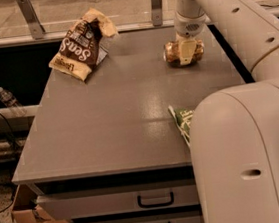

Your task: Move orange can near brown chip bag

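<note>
On the flat grey table (110, 122) with black-handled drawers (154, 200) beneath, the small shiny golden-orange metal can (172, 53) lies at the far right edge under the robot's pale gripper (186, 56), whose grasp I cannot tell, well apart from the dark brown chip bag (79, 45) far left.
</note>
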Controlling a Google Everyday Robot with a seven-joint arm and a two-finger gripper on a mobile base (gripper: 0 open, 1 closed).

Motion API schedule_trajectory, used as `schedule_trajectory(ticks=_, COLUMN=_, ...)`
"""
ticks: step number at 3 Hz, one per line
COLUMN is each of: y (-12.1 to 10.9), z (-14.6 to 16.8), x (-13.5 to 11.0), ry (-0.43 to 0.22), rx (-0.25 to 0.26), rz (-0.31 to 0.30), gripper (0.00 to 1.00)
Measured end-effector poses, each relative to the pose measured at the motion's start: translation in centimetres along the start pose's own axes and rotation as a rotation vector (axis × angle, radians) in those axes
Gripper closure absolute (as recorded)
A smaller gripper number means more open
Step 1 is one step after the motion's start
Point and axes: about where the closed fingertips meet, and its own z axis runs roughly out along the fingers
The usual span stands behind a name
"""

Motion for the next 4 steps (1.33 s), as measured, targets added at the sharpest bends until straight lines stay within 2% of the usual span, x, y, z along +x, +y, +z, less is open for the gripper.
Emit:
schedule_trajectory(ticks=1, y=-0.3, z=-2.4, x=-2.5, ry=-0.065, rx=0.034, rz=-0.042, gripper=0.87)
schedule_trajectory(ticks=2, y=0.0, z=-4.8, x=-6.6, ry=-0.129, rx=0.051, rz=-0.121, gripper=1.00)
schedule_trajectory(ticks=3, y=-0.2, z=-4.6, x=-6.7, ry=-0.131, rx=0.055, rz=-0.122, gripper=1.00)
schedule_trajectory(ticks=4, y=-0.3, z=-5.4, x=-9.4, ry=-0.090, rx=0.062, rz=-0.135, gripper=1.00)
